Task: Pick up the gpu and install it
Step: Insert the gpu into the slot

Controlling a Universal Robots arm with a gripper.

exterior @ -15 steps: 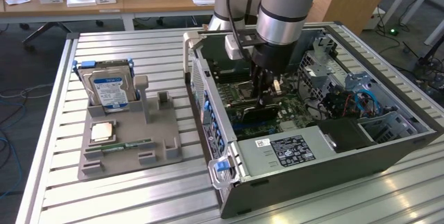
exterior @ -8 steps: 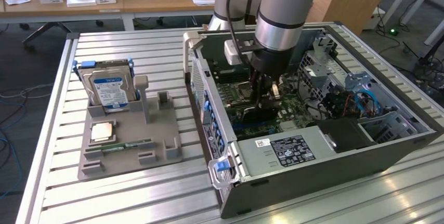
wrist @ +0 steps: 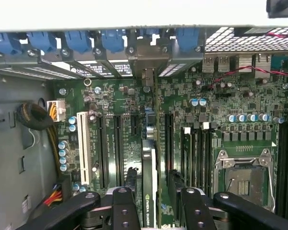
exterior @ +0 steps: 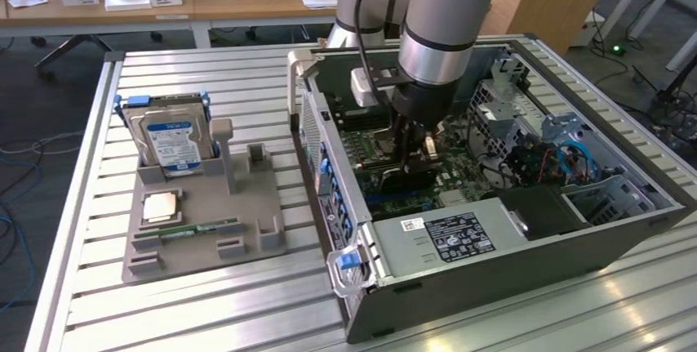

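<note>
The gpu stood on its thin edge in a slot of the motherboard inside the computer case. The pincer was spread wide, one finger on each side of the card, not pinching it.

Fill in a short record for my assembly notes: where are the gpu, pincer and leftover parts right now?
gpu: standing on edge in a motherboard slot inside the computer case
pincer: open, fingers either side of the card
hard drive: upright in gray parts holder, exterior view's left
memory stick: lying in holder
</note>
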